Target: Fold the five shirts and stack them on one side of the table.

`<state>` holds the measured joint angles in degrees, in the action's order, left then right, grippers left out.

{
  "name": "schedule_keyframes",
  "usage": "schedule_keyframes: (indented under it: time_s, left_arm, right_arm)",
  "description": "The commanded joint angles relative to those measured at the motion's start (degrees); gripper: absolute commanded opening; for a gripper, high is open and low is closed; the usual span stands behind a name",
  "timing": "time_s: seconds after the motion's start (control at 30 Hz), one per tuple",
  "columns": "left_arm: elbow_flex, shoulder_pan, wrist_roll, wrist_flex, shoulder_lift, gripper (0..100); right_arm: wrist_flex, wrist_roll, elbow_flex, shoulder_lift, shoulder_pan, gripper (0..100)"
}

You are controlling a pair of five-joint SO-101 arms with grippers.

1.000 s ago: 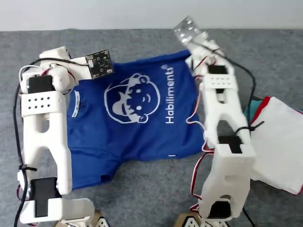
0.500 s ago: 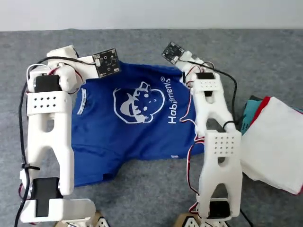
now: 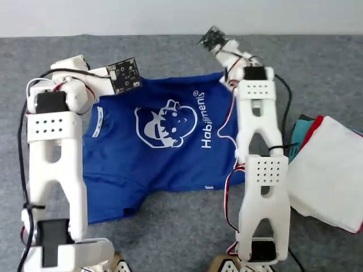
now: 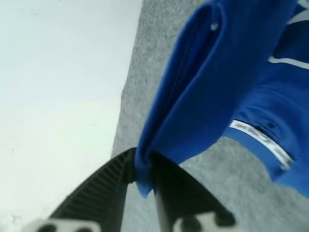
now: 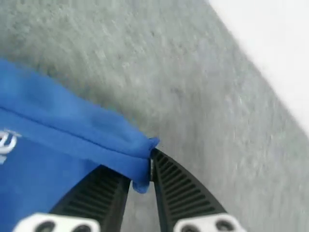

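**Shirt held at its far edge by both arms**

Shirt [image 3: 164,147], blue, lies print side up on the grey table [image 3: 329,73] between the two arms. Its white-labelled end points toward the left arm, and its lettering runs from near to far. The left gripper [image 4: 142,169] pinches a fold of the far edge. The right gripper [image 5: 148,166] pinches the opposite far corner, jaws pressed onto the cloth. A stack [image 3: 332,170] of folded shirts, white on top, rests beyond the right arm, apart from the blue one.
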<state>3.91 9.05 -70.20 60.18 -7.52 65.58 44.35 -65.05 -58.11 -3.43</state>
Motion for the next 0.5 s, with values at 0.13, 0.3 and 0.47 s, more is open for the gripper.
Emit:
schedule_keyframes:
  time_s: [0.13, 0.3, 0.47]
  left_arm:
    - [-0.4, 0.3, 0.4, 15.6, -8.4, 0]
    - [-0.4, 0.4, 0.4, 23.9, -9.6, 0]
    - [-0.4, 0.4, 0.4, 33.4, -9.7, 0]
  right_arm:
    - [28.2, -1.7, -16.5, 1.8, 1.3, 0.9]
    - [37.7, -2.5, -21.0, 2.4, 1.5, 0.9]
    - [37.7, -5.5, -16.7, 7.0, 2.9, 0.9]
